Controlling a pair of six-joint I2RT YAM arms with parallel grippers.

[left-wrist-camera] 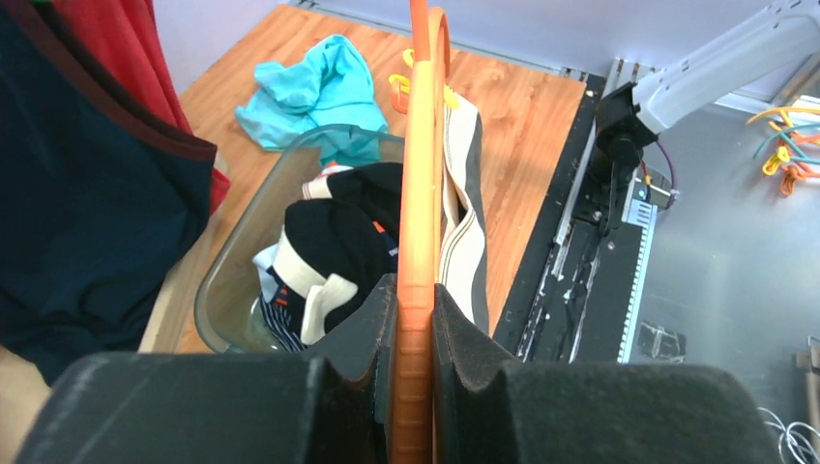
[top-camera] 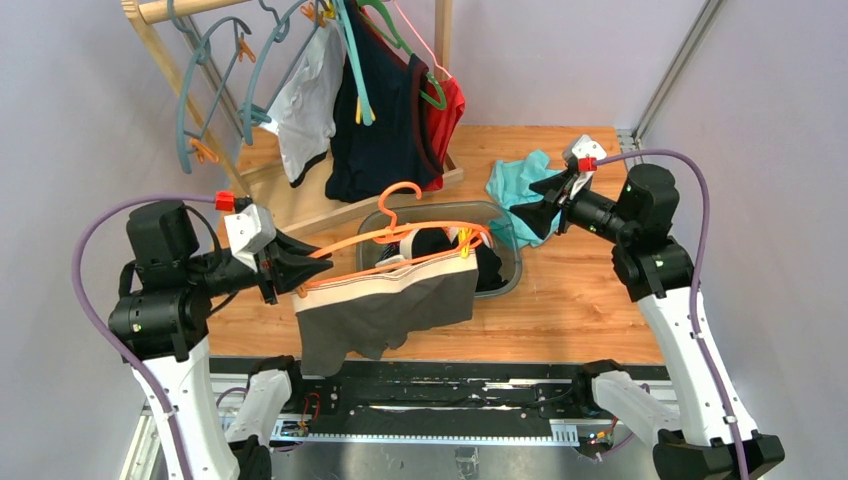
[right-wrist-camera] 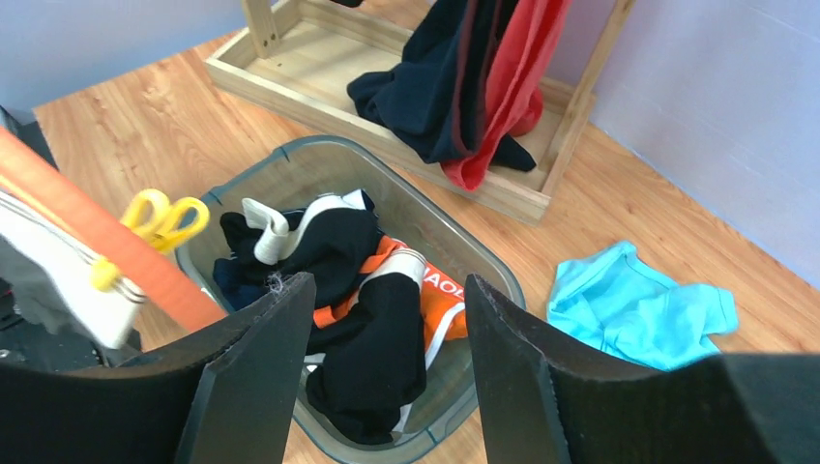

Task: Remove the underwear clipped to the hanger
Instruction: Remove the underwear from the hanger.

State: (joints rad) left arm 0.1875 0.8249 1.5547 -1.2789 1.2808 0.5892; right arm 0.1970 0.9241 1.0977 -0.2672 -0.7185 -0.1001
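My left gripper (top-camera: 312,268) is shut on the left end of an orange hanger (top-camera: 400,235), which it holds above the table; the hanger bar runs between its pads in the left wrist view (left-wrist-camera: 418,319). Dark grey-brown underwear with a beige waistband (top-camera: 385,305) hangs from the hanger by yellow clips (top-camera: 465,240), also seen in the right wrist view (right-wrist-camera: 160,220). My right gripper (top-camera: 530,215) is open and empty, up right of the hanger, over a clear bin (top-camera: 505,245) that holds black, white and orange underwear (right-wrist-camera: 372,290).
A wooden rack (top-camera: 300,190) at the back holds teal hangers, a white-grey garment (top-camera: 305,100) and a navy tank top with red trim (top-camera: 385,110). A teal cloth (top-camera: 520,180) lies on the table right of the bin, also in the right wrist view (right-wrist-camera: 643,304).
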